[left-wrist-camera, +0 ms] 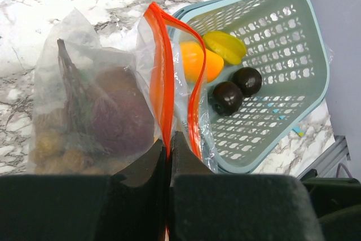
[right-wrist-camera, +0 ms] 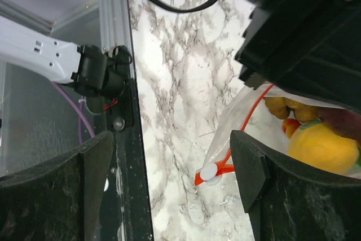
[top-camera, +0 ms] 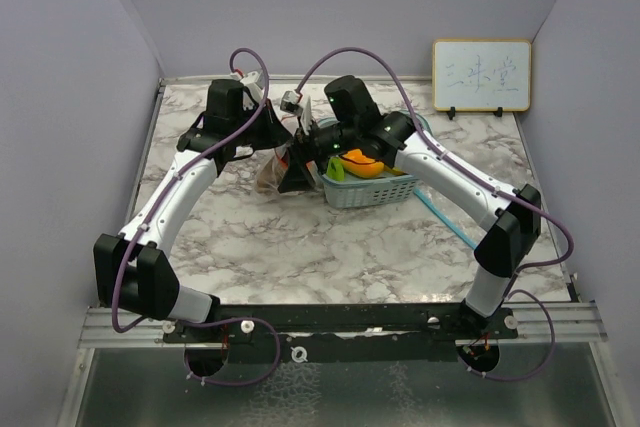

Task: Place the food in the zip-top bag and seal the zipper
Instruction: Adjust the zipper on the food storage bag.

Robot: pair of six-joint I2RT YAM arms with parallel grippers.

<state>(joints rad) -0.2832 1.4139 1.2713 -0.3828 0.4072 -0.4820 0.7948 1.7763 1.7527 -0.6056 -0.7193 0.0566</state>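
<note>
While our left gripper (left-wrist-camera: 169,156) pinched the zip-top bag (left-wrist-camera: 73,83) shut-jawed by its orange zipper (left-wrist-camera: 161,66), we judged loading about half done.
Purplish food (left-wrist-camera: 118,117) sat bagged; the left wrist showed mango (left-wrist-camera: 197,60), star fruit (left-wrist-camera: 225,46) and two plums (left-wrist-camera: 227,97) left in the basket (left-wrist-camera: 304,66). The right wrist alone showed our right gripper (right-wrist-camera: 172,159) wide open, empty, near the slider (right-wrist-camera: 210,172).

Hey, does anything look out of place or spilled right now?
Nothing spilled. The clear zip-top bag gapes open, its orange zipper strip bowed where the left gripper pinches it, one side against the pale teal mesh basket.
</note>
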